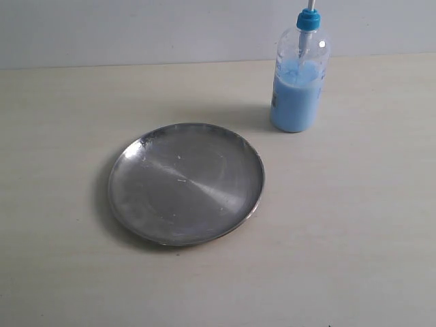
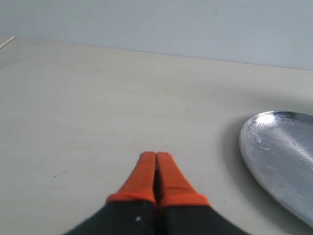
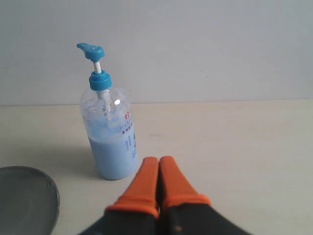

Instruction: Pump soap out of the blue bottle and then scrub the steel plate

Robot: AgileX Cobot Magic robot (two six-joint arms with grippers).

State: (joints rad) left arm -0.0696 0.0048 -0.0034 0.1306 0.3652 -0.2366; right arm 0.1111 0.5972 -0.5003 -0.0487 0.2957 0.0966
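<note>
The steel plate (image 1: 185, 182) lies flat on the table, round and shiny, with faint marks on it. Behind it to the right stands the blue bottle (image 1: 298, 82), upright and about half full of light-blue liquid. In the left wrist view my left gripper (image 2: 156, 155) is shut with nothing in it, and the steel plate (image 2: 281, 156) lies off to one side of it. In the right wrist view my right gripper (image 3: 159, 160) is shut and empty, high above the table and to the right of the blue bottle (image 3: 110, 131), whose pump head (image 3: 91, 50) is up. Neither gripper shows in the exterior view.
The pale table (image 1: 354, 225) runs back to a light wall (image 1: 136, 27).
</note>
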